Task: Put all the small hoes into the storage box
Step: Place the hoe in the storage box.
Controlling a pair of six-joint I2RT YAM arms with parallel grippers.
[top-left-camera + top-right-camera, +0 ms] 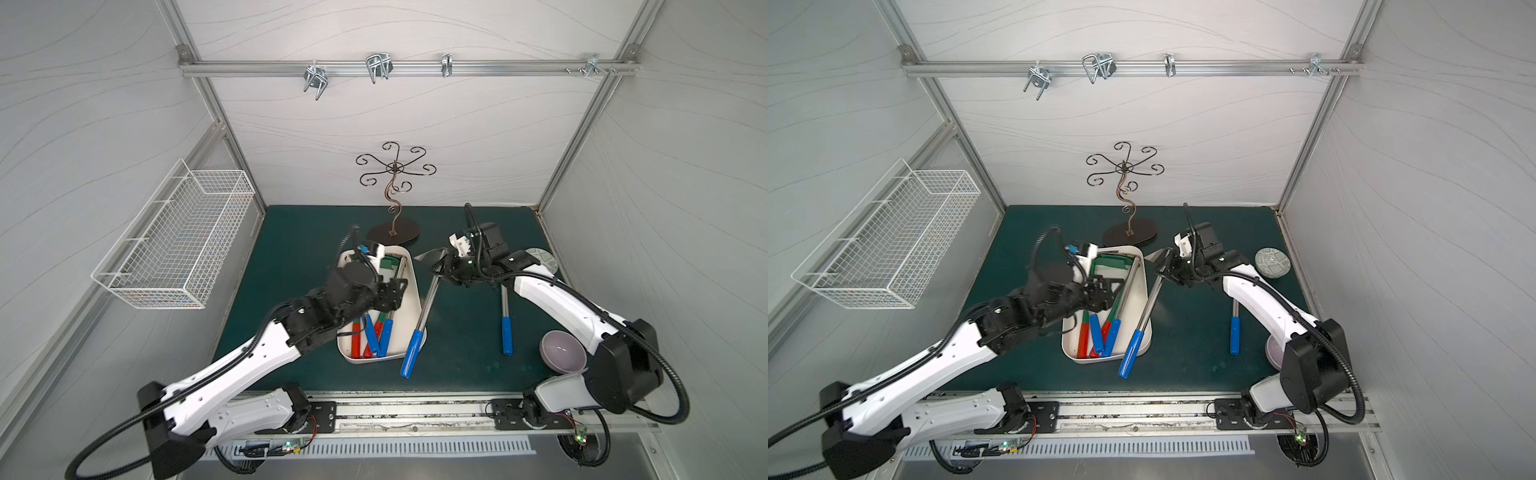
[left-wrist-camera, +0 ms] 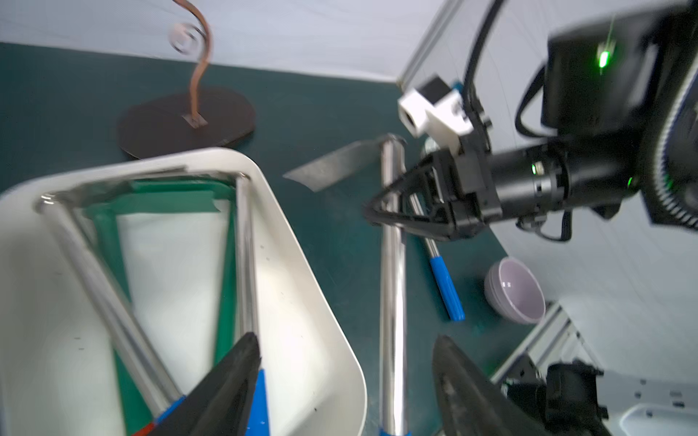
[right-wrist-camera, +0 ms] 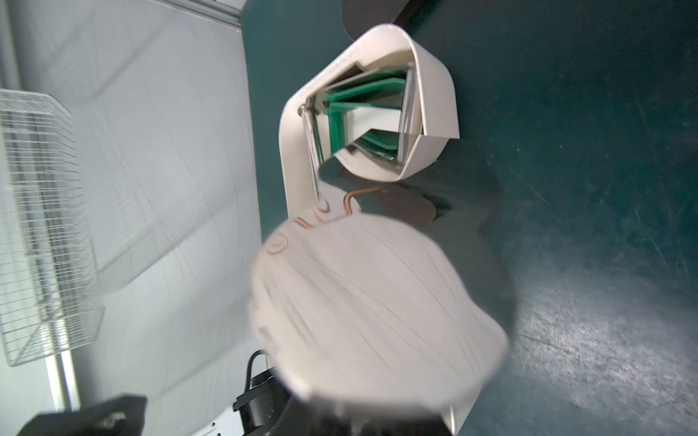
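Note:
The storage box is a cream-white tray in mid-table holding several hoes with red and blue handles. A small hoe with a steel shaft and blue handle slants along the box's right wall, its handle end over the front right corner. My right gripper is shut on its shaft just below the blade. The shiny blade fills the right wrist view and hides the jaws. Above the box's right side my left gripper is open, with the hoe's shaft untouched between its fingers.
Another blue-handled tool lies on the green mat under the right arm. A lilac bowl sits at the front right and a patterned round disc behind it. A curly metal stand is behind the box. A wire basket hangs on the left wall.

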